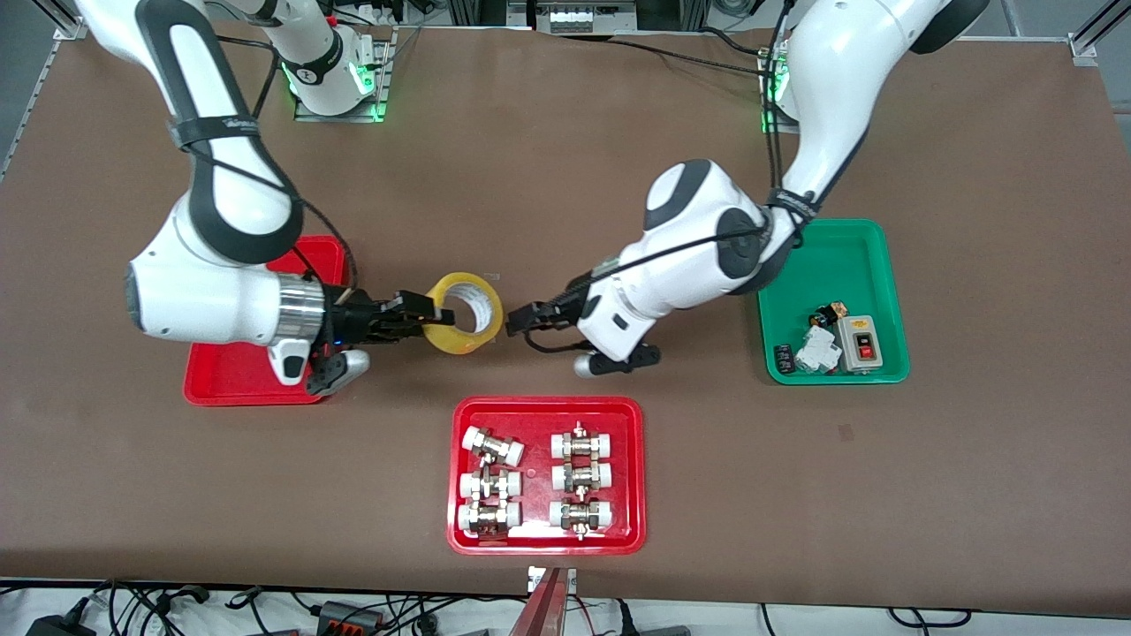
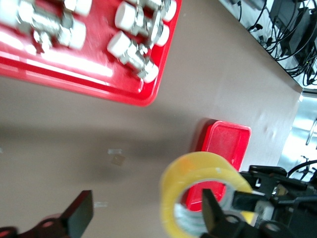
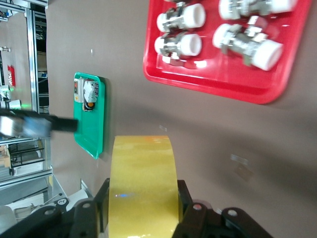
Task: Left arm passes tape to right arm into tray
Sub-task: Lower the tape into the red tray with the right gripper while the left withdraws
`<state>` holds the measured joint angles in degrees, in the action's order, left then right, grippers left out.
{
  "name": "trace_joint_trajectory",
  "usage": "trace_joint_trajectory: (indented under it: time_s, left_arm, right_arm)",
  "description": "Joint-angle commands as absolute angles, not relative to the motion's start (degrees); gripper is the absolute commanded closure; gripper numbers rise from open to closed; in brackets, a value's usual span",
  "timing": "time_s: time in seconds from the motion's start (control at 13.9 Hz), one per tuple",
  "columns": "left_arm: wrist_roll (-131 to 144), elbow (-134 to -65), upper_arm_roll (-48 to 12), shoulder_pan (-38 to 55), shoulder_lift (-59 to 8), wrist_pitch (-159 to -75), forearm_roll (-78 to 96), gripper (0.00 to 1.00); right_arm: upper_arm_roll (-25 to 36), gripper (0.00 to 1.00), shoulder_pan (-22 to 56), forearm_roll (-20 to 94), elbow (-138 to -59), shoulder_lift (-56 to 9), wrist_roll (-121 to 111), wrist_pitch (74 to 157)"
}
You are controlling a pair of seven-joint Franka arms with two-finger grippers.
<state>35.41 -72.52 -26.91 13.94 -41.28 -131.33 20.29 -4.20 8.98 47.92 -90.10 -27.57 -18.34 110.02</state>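
Note:
The yellow tape [image 1: 456, 283] hangs above the bare table between the two arms, its hole turned toward the front camera. My right gripper [image 1: 435, 316] is shut on it, its fingers [image 3: 102, 199] pressing both flat sides of the roll [image 3: 143, 178]. My left gripper [image 1: 516, 323] is at the roll's other edge and stands open. In the left wrist view its jaws are wide apart, with one finger [image 2: 210, 208] in front of the hole of the tape [image 2: 182, 179]. The plain red tray [image 1: 237, 382] lies under the right arm's wrist.
A red tray [image 1: 546, 408] of white-capped metal fittings lies nearer the front camera than the handover spot. A green tray [image 1: 844, 247] with small electrical parts sits toward the left arm's end. Brown table stretches around all three trays.

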Motion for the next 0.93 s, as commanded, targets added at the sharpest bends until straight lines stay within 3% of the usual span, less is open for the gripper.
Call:
trace_joint_trajectory:
  time_s: [0.0, 0.29, 0.65, 0.86]
  left_arm:
    - [21.86, -74.27, -27.33, 8.20, -37.97, -124.05, 20.30, 0.00]
    - [6.98, -74.00, -27.33, -0.16, -32.53, -104.46, 20.21, 0.00]
    - [-9.01, -73.56, -26.72, -8.77, -29.80, -89.59, 20.04, 0.00]
    - [-20.09, -73.48, -27.42, -12.65, -28.48, -83.16, 11.27, 0.00]
  right_arm:
    - [-4.83, 1.00, 1.79, 45.11, -89.30, -27.51, -23.35, 101.29]
    - [-4.83, 1.00, -7.71, 38.07, -89.91, -30.14, -34.96, 92.74]
    - [-4.83, 1.00, -15.10, 29.19, -89.91, -34.88, -43.49, 91.05]
    - [-4.83, 1.00, -18.36, 28.65, -89.74, -39.54, -50.43, 91.32]
